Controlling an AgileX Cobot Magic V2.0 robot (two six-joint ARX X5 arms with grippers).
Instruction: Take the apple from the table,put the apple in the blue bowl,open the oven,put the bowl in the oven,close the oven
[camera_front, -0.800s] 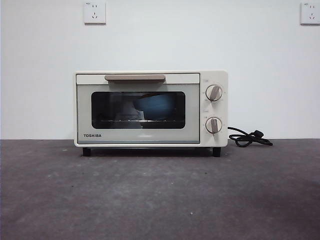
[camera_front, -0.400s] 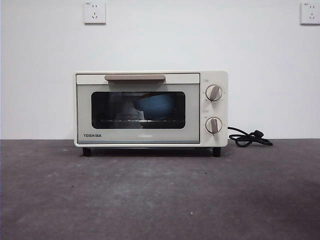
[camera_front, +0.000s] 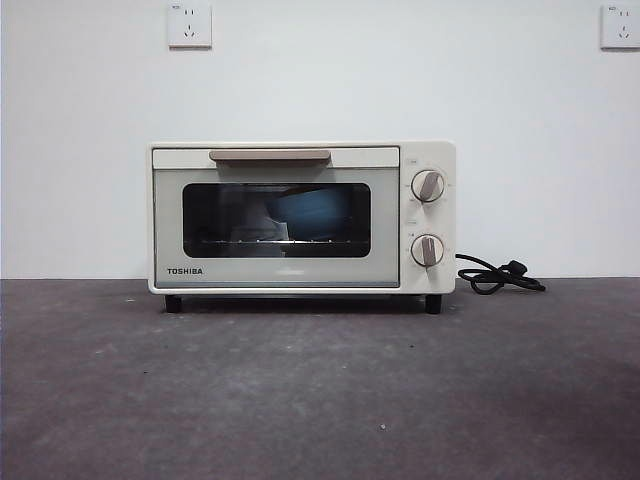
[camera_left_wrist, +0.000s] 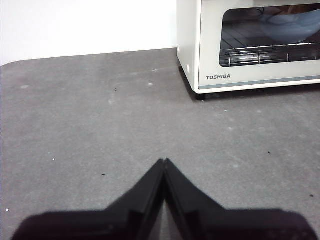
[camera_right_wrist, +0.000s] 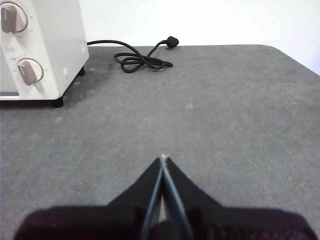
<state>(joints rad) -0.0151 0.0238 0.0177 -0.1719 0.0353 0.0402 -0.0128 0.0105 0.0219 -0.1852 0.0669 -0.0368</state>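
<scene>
The cream-white oven (camera_front: 300, 217) stands at the back of the table (camera_front: 320, 390) with its dark glass door closed. Through the glass the blue bowl (camera_front: 312, 213) rests on the wire rack, and it also shows in the left wrist view, blue bowl (camera_left_wrist: 290, 25). The apple is hidden from every view. My left gripper (camera_left_wrist: 164, 162) is shut and empty above bare table, well off from the oven (camera_left_wrist: 250, 45). My right gripper (camera_right_wrist: 163, 159) is shut and empty too, off to the oven's (camera_right_wrist: 40, 50) knob side. Neither arm shows in the front view.
A coiled black power cord (camera_front: 495, 275) lies on the table to the right of the oven, also seen as the cord (camera_right_wrist: 142, 57) in the right wrist view. Two wall sockets (camera_front: 190, 25) sit high on the white wall behind.
</scene>
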